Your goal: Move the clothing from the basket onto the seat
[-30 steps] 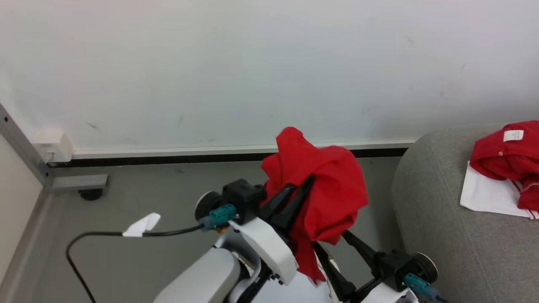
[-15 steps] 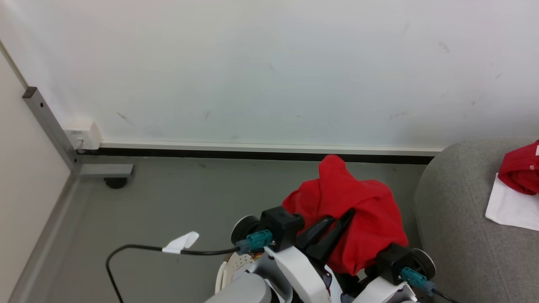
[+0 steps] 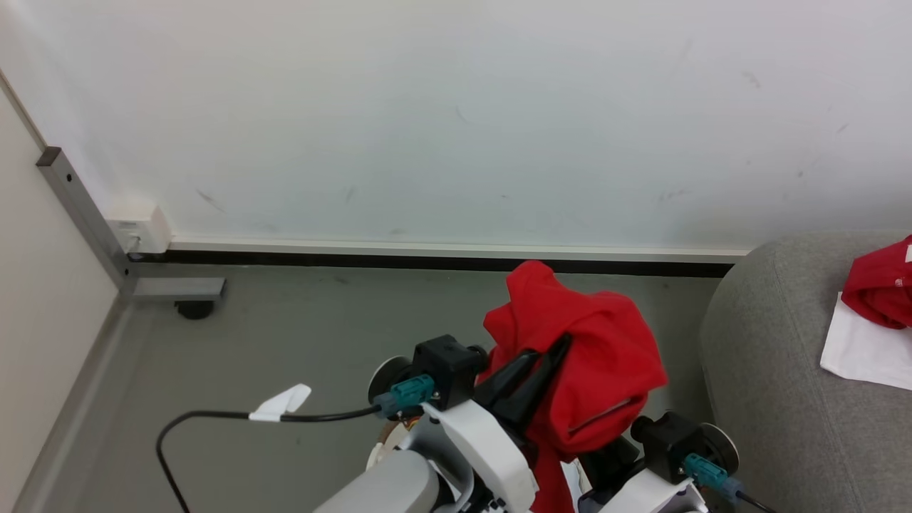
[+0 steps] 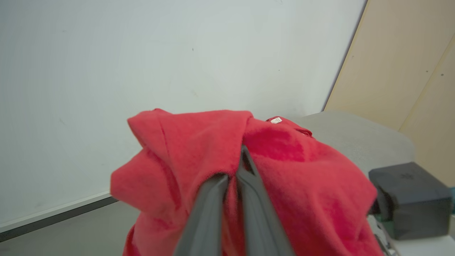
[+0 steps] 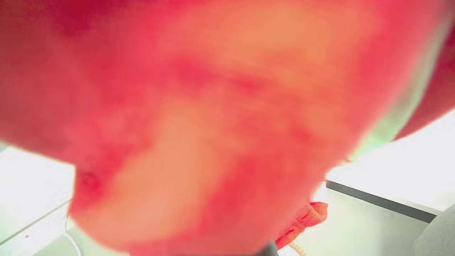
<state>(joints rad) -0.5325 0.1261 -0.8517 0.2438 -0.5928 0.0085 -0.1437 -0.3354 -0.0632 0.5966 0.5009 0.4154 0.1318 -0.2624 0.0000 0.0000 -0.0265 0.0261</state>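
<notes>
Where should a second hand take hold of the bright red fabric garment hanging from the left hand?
Grip the loose bulge on the right side of the bright red fabric garment, coming from below and the right. The left hand pinches its middle, so the cloth droops free there, nearest the grey upholstered seat.

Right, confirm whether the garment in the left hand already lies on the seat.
No, the left hand holds the garment above the floor, clear of the seat.
</notes>
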